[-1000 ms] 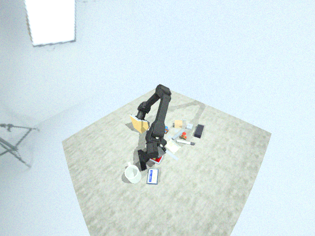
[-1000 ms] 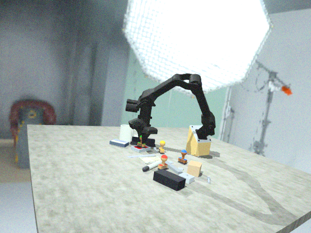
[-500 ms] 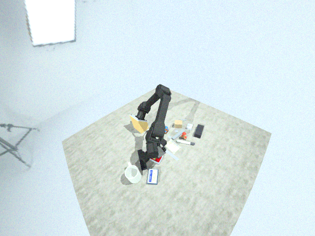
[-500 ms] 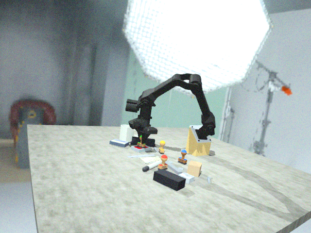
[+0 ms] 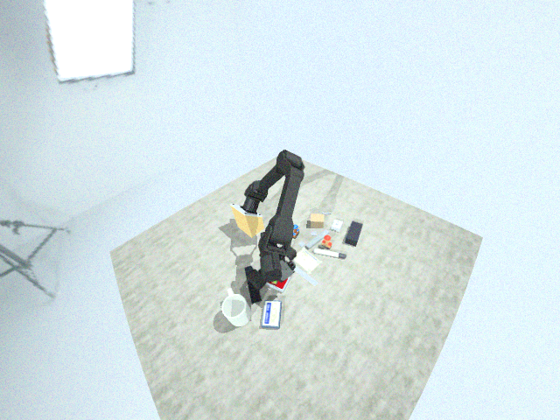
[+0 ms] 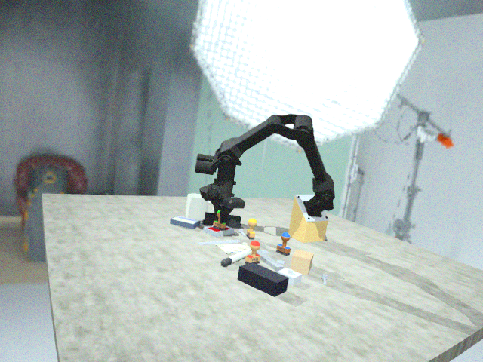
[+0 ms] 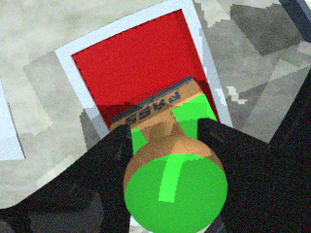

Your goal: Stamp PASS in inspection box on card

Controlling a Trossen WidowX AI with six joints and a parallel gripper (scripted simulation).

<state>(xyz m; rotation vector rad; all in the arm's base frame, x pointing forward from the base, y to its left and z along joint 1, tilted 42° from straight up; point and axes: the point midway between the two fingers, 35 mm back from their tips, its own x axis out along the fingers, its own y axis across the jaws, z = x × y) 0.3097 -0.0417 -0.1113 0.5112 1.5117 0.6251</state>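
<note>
My gripper (image 6: 219, 220) (image 7: 163, 132) is shut on the green-topped PASS stamp (image 6: 219, 213) (image 7: 175, 194). The stamp is wooden, and the lettering on its block faces the wrist camera. Its block is over the near part of the open red ink pad (image 5: 278, 284) (image 6: 209, 231) (image 7: 131, 58), inside the pale rim in the wrist view. Whether its underside touches the ink is hidden. The cream card (image 5: 306, 261) (image 6: 234, 248) lies flat beside the pad; its box and any print are too small to tell.
Stamps with red (image 5: 326, 238) (image 6: 254, 244), blue (image 6: 285, 236) and yellow (image 6: 251, 222) knobs stand nearby. A white mug (image 5: 235, 308) (image 6: 195, 206) and blue-edged case (image 5: 271, 315) (image 6: 185, 222) flank the pad. A marker (image 5: 327, 253) (image 6: 235, 257), black block (image 5: 353, 234) (image 6: 262, 278) and wooden block (image 5: 317, 220) (image 6: 302, 262) lie beyond the card.
</note>
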